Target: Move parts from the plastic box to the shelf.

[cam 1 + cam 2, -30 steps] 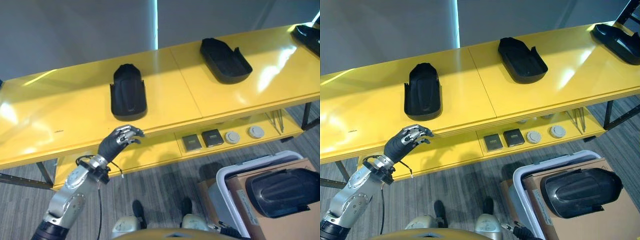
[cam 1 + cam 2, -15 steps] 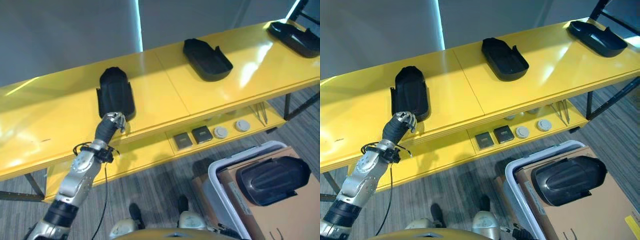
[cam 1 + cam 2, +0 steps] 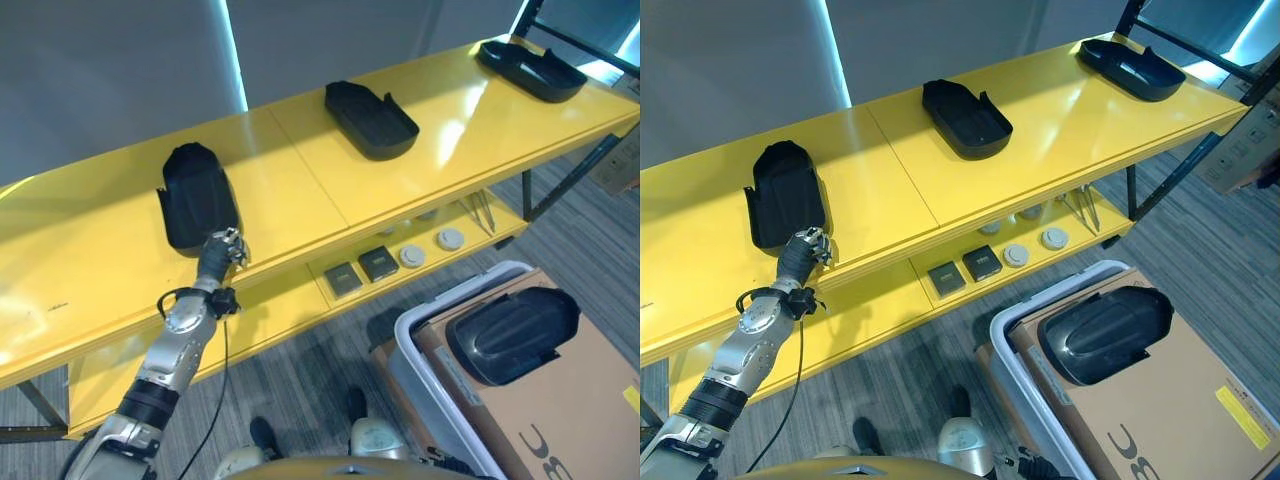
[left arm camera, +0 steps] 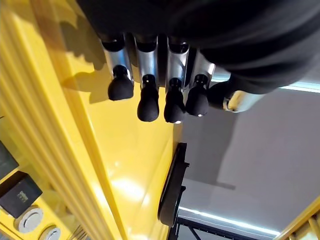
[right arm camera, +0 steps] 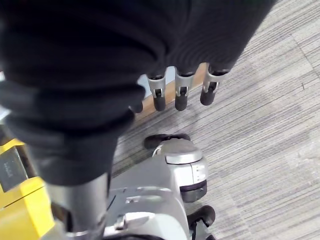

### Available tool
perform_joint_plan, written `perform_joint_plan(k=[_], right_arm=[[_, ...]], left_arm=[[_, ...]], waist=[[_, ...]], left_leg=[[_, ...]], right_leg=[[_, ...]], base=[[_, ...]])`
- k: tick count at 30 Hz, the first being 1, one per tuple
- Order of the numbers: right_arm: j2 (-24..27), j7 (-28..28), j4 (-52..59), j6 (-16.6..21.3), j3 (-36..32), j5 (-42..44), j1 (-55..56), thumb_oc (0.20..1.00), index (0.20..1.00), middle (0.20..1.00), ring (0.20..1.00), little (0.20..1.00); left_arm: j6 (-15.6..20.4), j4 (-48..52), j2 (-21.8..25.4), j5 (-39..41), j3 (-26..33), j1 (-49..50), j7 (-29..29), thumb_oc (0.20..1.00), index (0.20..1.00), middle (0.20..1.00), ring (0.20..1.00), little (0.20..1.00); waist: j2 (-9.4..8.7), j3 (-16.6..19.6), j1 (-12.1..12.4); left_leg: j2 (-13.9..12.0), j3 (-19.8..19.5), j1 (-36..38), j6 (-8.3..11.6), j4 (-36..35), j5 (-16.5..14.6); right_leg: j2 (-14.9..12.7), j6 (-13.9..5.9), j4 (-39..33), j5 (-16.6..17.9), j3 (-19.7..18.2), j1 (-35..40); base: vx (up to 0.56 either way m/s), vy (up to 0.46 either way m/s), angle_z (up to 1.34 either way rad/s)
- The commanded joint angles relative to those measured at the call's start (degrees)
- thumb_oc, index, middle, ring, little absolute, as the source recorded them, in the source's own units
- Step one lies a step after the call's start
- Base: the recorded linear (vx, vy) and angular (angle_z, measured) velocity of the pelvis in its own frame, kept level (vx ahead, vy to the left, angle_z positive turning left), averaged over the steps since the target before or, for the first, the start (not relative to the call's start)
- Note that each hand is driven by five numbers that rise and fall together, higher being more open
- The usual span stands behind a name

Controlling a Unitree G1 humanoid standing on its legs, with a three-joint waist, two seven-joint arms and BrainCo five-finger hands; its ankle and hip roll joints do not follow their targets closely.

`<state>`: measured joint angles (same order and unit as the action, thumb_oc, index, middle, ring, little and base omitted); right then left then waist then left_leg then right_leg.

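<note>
Black parts lie along the top of the yellow shelf. The leftmost part sits near the front edge toward the left end, dome side up. The left hand is at that front edge, just beside the near end of this part; its fingers are closed and hold nothing. The second part lies hollow side up near the middle of the shelf top, and a third part lies near the right end.

On the lower level, by its front edge, two dark square pieces sit side by side, with two pale round discs to their right.

On the floor to the right, the plastic box holds a brown cardboard carton, and one more black part rests on top of the carton.

The right hand hangs over the grey carpet, its fingers loosely extended and empty.

Compared with a second ago, the left hand has come down to the leftmost part's near end; the parts keep their places on the shelf.
</note>
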<state>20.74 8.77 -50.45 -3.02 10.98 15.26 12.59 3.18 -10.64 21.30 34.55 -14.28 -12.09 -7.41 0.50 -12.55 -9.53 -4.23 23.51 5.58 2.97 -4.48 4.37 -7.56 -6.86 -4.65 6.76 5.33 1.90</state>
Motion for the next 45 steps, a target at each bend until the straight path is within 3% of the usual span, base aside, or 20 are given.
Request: perform_joint_plan(k=[1, 12, 22, 23, 24, 29, 31, 32, 34, 35, 38, 41, 43, 44, 45], right_arm=[[0.85, 0.71, -0.22, -0.02, 1.06, -2.31, 0.19, 1.000, 1.000, 1.000, 1.000, 1.000], [2.10, 1.54, -0.41, -0.25, 2.59, -3.61, -0.15, 1.000, 1.000, 1.000, 1.000, 1.000], [1.97, 1.52, -0.95, 0.01, 3.45, -3.54, -0.65, 1.000, 1.000, 1.000, 1.000, 1.000], [1.87, 1.55, -0.99, 0.22, 3.35, -3.49, -0.74, 1.000, 1.000, 1.000, 1.000, 1.000], [1.84, 1.55, -1.09, 0.21, 3.26, -3.44, -0.90, 1.000, 1.000, 1.000, 1.000, 1.000], [1.28, 1.40, -1.60, 0.60, 2.09, -3.30, -1.10, 1.000, 1.000, 1.000, 1.000, 1.000], [0.89, 1.26, -1.76, 0.38, 1.12, -3.03, -1.18, 1.000, 1.000, 1.000, 1.000, 1.000], [0.51, -0.11, -2.22, -0.55, -0.42, -1.56, -1.70, 1.000, 1.000, 1.000, 1.000, 1.000], [0.84, -0.67, -2.16, -1.36, -0.58, -0.93, -2.59, 1.000, 1.000, 1.000, 1.000, 1.000], [1.05, -1.84, -2.25, -2.17, -0.74, -0.24, -3.86, 1.000, 1.000, 1.000, 1.000, 1.000], [1.35, -3.41, -1.02, -2.79, -3.68, 2.71, -2.82, 1.000, 1.000, 1.000, 1.000, 1.000], [-0.08, -5.24, 0.27, -3.48, -4.78, 3.09, -1.44, 1.000, 1.000, 1.000, 1.000, 1.000], [-1.43, -5.61, -0.23, -3.19, -5.02, 1.38, -1.10, 1.000, 1.000, 1.000, 1.000, 1.000], [-2.32, -5.37, -1.68, -1.50, -5.40, -0.37, -0.89, 1.000, 1.000, 1.000, 1.000, 1.000], [-2.54, -5.16, -2.30, -0.99, -5.42, -0.98, -0.85, 1.000, 1.000, 1.000, 1.000, 1.000]], left_arm=[[3.40, -2.79, 0.29, -3.72, 0.26, -5.21, -1.35, 0.200, 0.200, 0.200, 0.200, 0.200], [4.15, -20.15, 0.93, -4.67, 2.57, -12.40, -8.09, 0.200, 0.200, 0.200, 0.200, 0.200], [4.85, -21.78, -0.35, -4.78, 1.98, -14.99, -6.91, 0.200, 0.200, 0.200, 0.200, 0.200], [5.68, -20.77, -0.42, -4.85, 1.71, -14.73, -5.57, 0.693, 0.693, 0.693, 0.693, 0.693], [6.07, -19.75, -0.51, -4.76, 1.55, -14.37, -4.89, 1.000, 1.000, 1.000, 1.000, 1.000], [7.58, -10.97, 0.32, -5.55, 1.11, -12.13, -2.39, 1.000, 1.000, 1.000, 1.000, 1.000], [7.34, -2.13, 1.69, -4.90, 1.84, -8.76, 0.41, 1.000, 1.000, 1.000, 1.000, 1.000], [6.22, 10.24, 3.08, -3.50, 3.46, -1.85, 7.16, 1.000, 1.000, 1.000, 1.000, 1.000], [5.16, 15.33, 3.43, -2.31, 4.67, 2.31, 10.47, 1.000, 1.000, 1.000, 1.000, 1.000], [3.30, 19.29, 3.88, -2.39, 6.54, 7.33, 13.54, 1.000, 1.000, 1.000, 1.000, 1.000], [0.47, 19.71, 5.11, 1.70, 7.17, 12.85, 16.17, 1.000, 1.000, 1.000, 1.000, 1.000], [1.39, 15.90, 5.88, -0.37, 6.10, 14.49, 17.61, 1.000, 1.000, 1.000, 1.000, 1.000], [1.79, 14.68, 6.28, -1.99, 5.44, 17.08, 18.94, 1.000, 1.000, 1.000, 1.000, 1.000], [1.85, 14.57, 6.42, -1.05, 5.29, 18.88, 18.54, 1.000, 1.000, 1.000, 1.000, 1.000], [2.24, 14.55, 6.59, -1.69, 5.33, 19.46, 18.53, 1.000, 1.000, 1.000, 1.000, 1.000]], waist=[[-1.03, 0.20, 0.32], [-0.97, 0.91, -1.33], [-1.02, 0.78, -1.67], [-1.02, 0.56, -1.64], [-1.01, 0.49, -1.54], [-0.88, 0.30, -0.88], [-0.80, 0.33, 0.26], [-0.94, 0.35, 3.05], [-1.15, 0.20, 5.51], [-1.38, 0.16, 8.42], [-1.48, 0.29, 8.81], [-1.58, -0.05, 8.47], [-1.54, -0.18, 9.14], [-1.41, -0.45, 9.87], [-1.59, -0.26, 10.13]], left_leg=[[-6.37, -2.84, -1.55, 2.42, 6.34, -3.04], [-6.73, -1.92, -0.59, 2.54, 6.55, -3.17], [-6.71, -1.96, -0.32, 2.55, 6.28, -3.19], [-6.69, -2.00, -0.37, 2.53, 6.19, -3.20], [-6.69, -2.04, -0.43, 2.55, 6.17, -3.15], [-6.64, -2.48, -0.45, 2.43, 6.02, -3.26], [-6.51, -3.95, -0.46, 2.43, 5.81, -3.46], [-5.04, -9.27, -1.52, 1.92, 7.92, -5.30], [-1.88, -15.61, -2.87, 1.03, 10.33, -7.52], [2.83, -23.09, -4.02, -0.77, 12.52, -10.38], [5.40, -22.18, -4.46, -2.41, 14.70, -11.93], [6.53, -20.64, -3.87, -3.40, 14.90, -12.91], [6.61, -17.45, -2.90, -3.65, 13.97, -13.33], [6.42, -14.12, -1.79, -3.83, 13.16, -13.90], [6.51, -12.63, -1.80, -3.92, 12.89, -13.77]], right_leg=[[-4.43, -4.45, 3.58, -1.10, -0.63, -1.27], [-4.53, -4.67, 4.19, -1.79, -1.27, -0.93], [-4.41, -4.65, 4.42, -2.04, -1.65, -0.89], [-4.40, -4.64, 4.42, -2.05, -1.68, -0.95], [-4.40, -4.60, 4.36, -2.02, -1.64, -0.92], [-4.25, -4.27, 4.35, -2.22, -1.49, -0.70], [-4.00, -3.95, 4.06, -2.46, -1.40, -0.19], [-3.47, -3.27, 3.46, -2.50, -2.42, 0.27], [-3.03, -3.07, 3.01, -2.44, -4.43, 0.66], [-2.61, -3.15, 2.68, -2.13, -7.90, 0.69], [-3.55, -4.64, 3.04, 0.17, -9.90, -0.57], [-5.36, -6.40, 3.53, 2.96, -8.44, -3.79], [-7.89, -7.53, 4.16, 5.13, -2.27, -7.06], [-9.51, -7.92, 4.54, 6.34, 3.33, -8.03], [-10.30, -7.99, 4.89, 6.68, 5.20, -8.46]], base=[[0.00, 0.000, 0.00], [0.01, 0.004, 0.00], [0.01, -0.001, -0.02], [-0.04, -0.014, -0.02], [-0.04, -0.013, -0.03], [-0.04, -0.009, -0.02], [-0.09, 0.013, 0.01], [-0.15, 0.052, 0.01], [-0.14, 0.121, -0.33], [-0.14, 0.212, -1.02], [-0.13, 0.152, -1.61], [-0.10, 0.022, -0.85], [-0.17, 0.012, -1.07], [-0.17, 0.005, -1.38], [-0.15, -0.008, -1.28]])
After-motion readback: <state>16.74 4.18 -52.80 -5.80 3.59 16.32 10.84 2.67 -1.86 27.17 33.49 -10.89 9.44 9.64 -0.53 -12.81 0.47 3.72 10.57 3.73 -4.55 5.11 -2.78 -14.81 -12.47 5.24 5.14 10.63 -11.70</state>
